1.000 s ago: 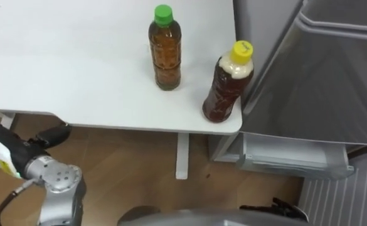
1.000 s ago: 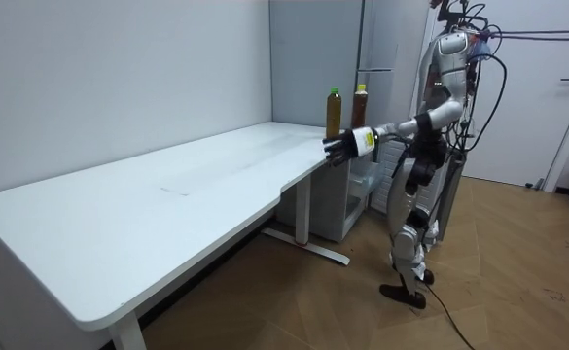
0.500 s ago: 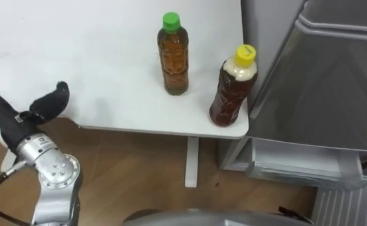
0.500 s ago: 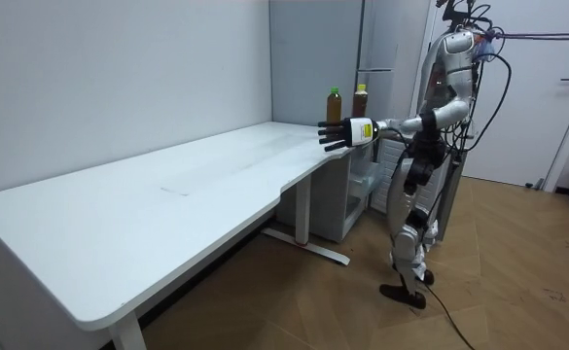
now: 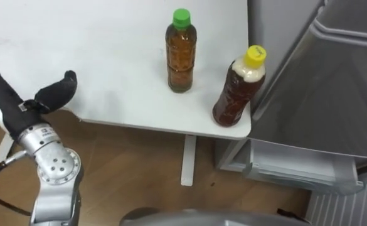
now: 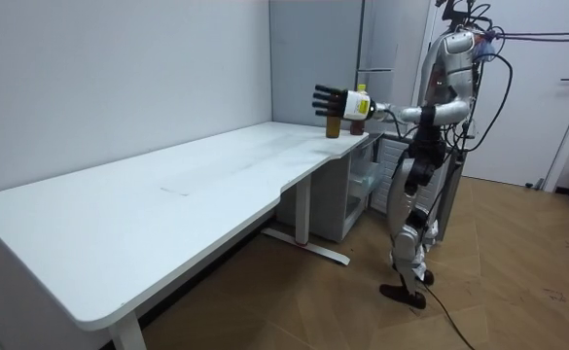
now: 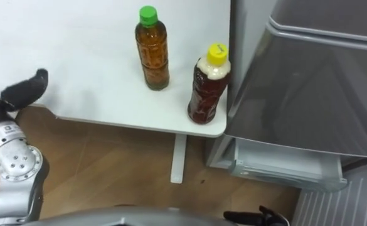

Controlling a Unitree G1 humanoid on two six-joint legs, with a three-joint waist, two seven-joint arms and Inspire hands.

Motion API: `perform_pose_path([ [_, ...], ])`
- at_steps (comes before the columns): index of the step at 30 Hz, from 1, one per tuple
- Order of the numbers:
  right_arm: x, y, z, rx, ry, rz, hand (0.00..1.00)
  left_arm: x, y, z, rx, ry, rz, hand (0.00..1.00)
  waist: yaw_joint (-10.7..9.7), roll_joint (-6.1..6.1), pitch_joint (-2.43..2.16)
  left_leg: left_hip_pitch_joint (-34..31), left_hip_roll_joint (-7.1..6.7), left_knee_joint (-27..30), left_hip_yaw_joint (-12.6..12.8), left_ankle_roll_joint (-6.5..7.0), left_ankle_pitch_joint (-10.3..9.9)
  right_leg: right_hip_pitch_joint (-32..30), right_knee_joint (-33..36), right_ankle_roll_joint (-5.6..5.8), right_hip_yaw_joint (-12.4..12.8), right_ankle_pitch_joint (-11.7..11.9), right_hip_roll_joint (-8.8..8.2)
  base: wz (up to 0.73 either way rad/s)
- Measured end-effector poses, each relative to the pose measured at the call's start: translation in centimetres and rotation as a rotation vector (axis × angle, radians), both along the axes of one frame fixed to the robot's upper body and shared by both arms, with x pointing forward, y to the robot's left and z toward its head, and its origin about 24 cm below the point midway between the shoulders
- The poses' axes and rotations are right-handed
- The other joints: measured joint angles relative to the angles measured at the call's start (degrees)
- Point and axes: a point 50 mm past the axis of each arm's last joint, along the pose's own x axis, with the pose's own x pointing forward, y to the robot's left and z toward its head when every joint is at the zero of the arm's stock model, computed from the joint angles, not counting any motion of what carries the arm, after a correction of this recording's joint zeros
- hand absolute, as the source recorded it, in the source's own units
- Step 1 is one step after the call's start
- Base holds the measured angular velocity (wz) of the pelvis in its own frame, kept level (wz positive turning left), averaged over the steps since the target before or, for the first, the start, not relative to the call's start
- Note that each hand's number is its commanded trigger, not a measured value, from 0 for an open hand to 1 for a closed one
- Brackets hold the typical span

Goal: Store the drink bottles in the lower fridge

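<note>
Left hand point(image 5: 15, 105) higher; amber green-capped bottle point(image 5: 180, 58)

So the white table point(image 5: 108, 75) is a plain matte slab with rounded corners, and in the room view it's a long one, with a front edge that curves in partway along. Two drinks stand upright on it at the right end. The green-capped bottle point(image 5: 180, 53) holds amber-brown liquid and sits a bit in from the near edge. The yellow-capped bottle point(image 5: 236, 88) is darker brown and stands right at the near right corner, close to both edges. They're near each other but not touching, yellow one to the right and nearer. One white leg point(image 5: 186, 160) drops from under that end to the wooden floor point(image 5: 133, 176).
</note>
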Motion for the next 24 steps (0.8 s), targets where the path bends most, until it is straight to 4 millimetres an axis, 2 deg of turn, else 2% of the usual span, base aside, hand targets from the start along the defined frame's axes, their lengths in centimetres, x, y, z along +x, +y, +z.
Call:
perform_pose_path([
  [4, 0.7, 0.0, 0.0, -0.001, -0.008, 0.016, 0.00, 0.4, -1.3, 3.7, 0.025, -0.153, -0.098, 0.00, -1.8, 0.33, 0.08, 0.0, 0.00, -0.3, 0.0, -0.01, 0.1, -0.1, 0.0, 0.00, 0.0, 0.0, 0.00, 0.00],
  [7, 0.9, -0.1, 0.1, -0.006, -0.021, 0.010, 0.00, 1.2, -1.9, 5.2, 0.037, -0.215, -0.157, 0.00, -2.8, 0.63, 0.37, 0.0, 0.00, -0.2, 0.1, -0.01, 0.1, 0.0, 0.0, 0.00, 0.0, 0.0, 0.00, 0.00],
  [9, 1.0, -0.2, 0.1, -0.010, -0.029, 0.003, 0.00, 1.5, -2.4, 5.7, 0.044, -0.231, -0.209, 0.00, -2.9, 0.79, 0.48, 0.0, -0.01, -0.3, 0.2, 0.00, 0.1, -0.1, 0.0, 0.00, 0.0, 0.0, -0.04, -0.02],
  [11, 1.1, -0.2, 0.1, -0.010, -0.031, 0.003, 0.00, 1.8, -3.2, 6.0, 0.048, -0.236, -0.270, 0.00, -3.9, 0.77, 0.56, 0.0, -0.01, -0.5, 0.3, 0.06, 0.1, -0.2, 0.0, 0.00, 0.1, 0.0, -0.08, 0.00],
  [19, 2.2, 0.1, 0.2, 0.022, -0.051, 0.062, 0.00, 3.4, -6.9, 6.6, 0.028, -0.218, -0.621, 0.00, -5.9, 0.23, 0.80, 0.0, 0.08, -0.4, 0.7, 0.07, 0.2, -0.8, 0.0, 0.00, 0.9, 0.0, -0.05, -0.02],
  [24, 2.8, 0.2, 0.2, 0.039, -0.065, 0.110, 0.00, 3.8, -8.7, 6.6, 0.007, -0.187, -0.805, 0.00, -6.0, -0.01, 0.81, 0.1, 0.30, -0.8, 1.9, 0.08, 0.2, -1.1, 0.0, 0.01, 2.4, 0.0, 0.05, -0.13],
])
